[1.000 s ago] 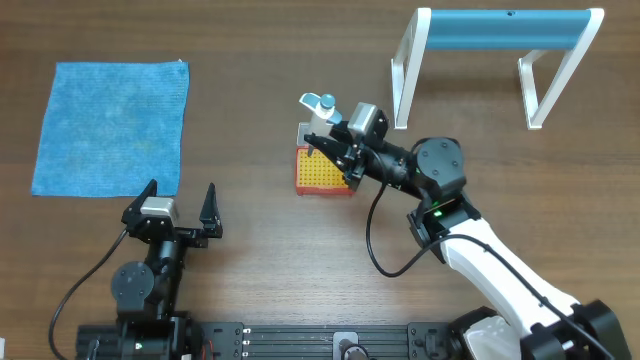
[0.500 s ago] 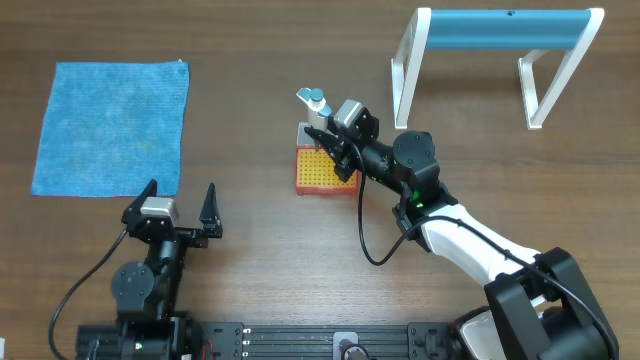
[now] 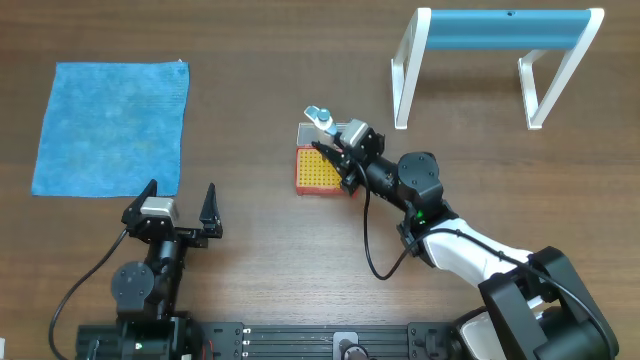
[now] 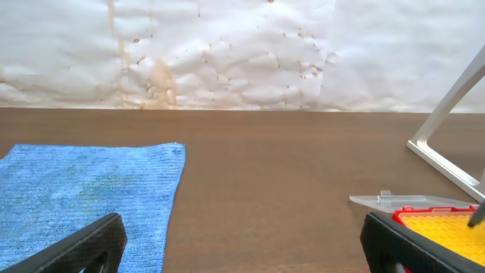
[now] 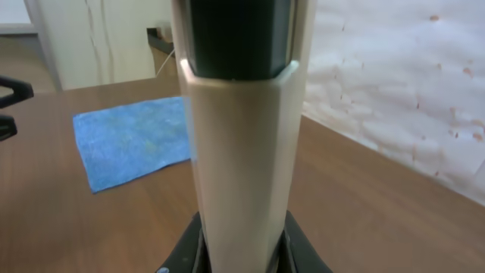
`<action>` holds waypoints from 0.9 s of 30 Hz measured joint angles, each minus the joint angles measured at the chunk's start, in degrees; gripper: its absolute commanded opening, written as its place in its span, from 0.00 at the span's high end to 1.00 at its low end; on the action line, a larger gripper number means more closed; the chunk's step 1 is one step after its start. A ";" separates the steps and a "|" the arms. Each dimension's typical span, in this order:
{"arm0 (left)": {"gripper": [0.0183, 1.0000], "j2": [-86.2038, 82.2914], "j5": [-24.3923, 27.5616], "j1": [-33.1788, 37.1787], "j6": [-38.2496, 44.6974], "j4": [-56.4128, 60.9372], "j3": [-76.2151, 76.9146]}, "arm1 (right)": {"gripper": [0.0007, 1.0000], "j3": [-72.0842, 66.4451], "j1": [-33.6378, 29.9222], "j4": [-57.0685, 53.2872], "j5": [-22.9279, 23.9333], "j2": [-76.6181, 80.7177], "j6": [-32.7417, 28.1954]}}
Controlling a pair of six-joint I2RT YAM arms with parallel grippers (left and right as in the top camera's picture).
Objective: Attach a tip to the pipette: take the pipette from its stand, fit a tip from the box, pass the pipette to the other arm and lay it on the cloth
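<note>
My right gripper (image 3: 337,153) is shut on the pipette (image 3: 320,115) and holds it tilted over the red tip box with its yellow rack (image 3: 318,172). Whether the pipette's lower end touches the rack is hidden. The right wrist view shows the pipette's pale body (image 5: 242,152) close up between the fingers. The blue cloth (image 3: 110,128) lies flat at the far left. My left gripper (image 3: 176,207) stands open near the front edge, just below the cloth, with nothing between its fingers. The left wrist view has the cloth (image 4: 83,189) and the tip box (image 4: 443,224).
The white pipette stand with its blue top bar (image 3: 500,30) stands at the back right; one of its legs (image 4: 447,129) is near the tip box. The tip box's clear lid (image 4: 402,201) lies open behind it. Bare wood lies between cloth and box.
My right arm has turned and brought the pipette lower and closer over the tip box. The left arm has not moved.
</note>
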 measured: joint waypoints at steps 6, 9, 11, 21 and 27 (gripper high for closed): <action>0.00 -0.02 0.00 0.00 0.00 0.00 0.00 | 0.93 -0.44 0.00 0.13 0.13 0.00 -0.72; 0.00 -0.02 0.00 0.00 0.00 0.00 0.00 | 0.93 -0.44 0.00 0.13 0.15 0.00 -0.87; 0.00 -0.02 0.00 0.00 0.00 0.00 0.00 | 0.92 -0.44 0.00 0.09 0.15 0.00 -0.90; 0.00 -0.02 0.00 0.00 0.00 0.00 0.00 | 0.92 -0.44 0.00 -0.28 -0.11 0.00 -0.90; 0.00 -0.02 0.00 0.00 0.00 0.00 0.00 | 0.93 -0.44 0.00 -0.28 -0.52 0.00 -0.87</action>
